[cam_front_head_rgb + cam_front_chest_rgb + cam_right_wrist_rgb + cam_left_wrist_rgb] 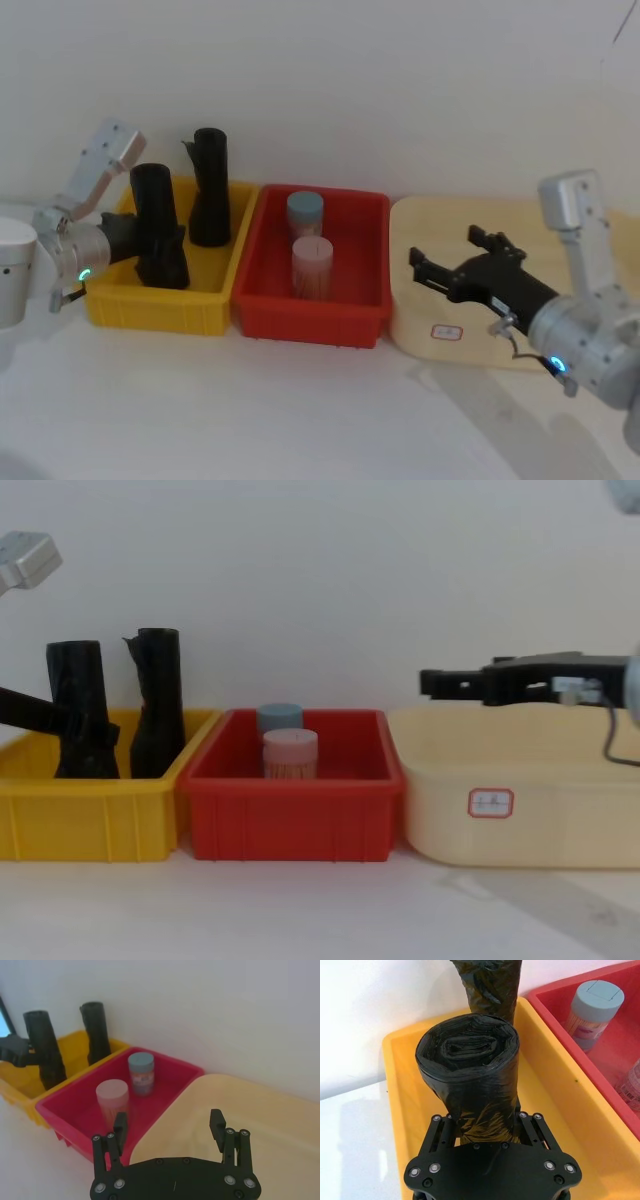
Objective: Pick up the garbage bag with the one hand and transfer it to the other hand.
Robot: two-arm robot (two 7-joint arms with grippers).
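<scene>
The left gripper (135, 240) was clenched on the garbage bag (155, 205) in the yellow bin (150, 305), at 9 o'clock. The next move probably called for a reach by the released right gripper (445, 250) at 3 o'clock.

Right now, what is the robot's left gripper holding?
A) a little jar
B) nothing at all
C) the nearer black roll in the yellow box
C: the left gripper is shut on the lower part of the garbage bag, which stands in the yellow bin; the right gripper hangs open over the cream tray.
</scene>
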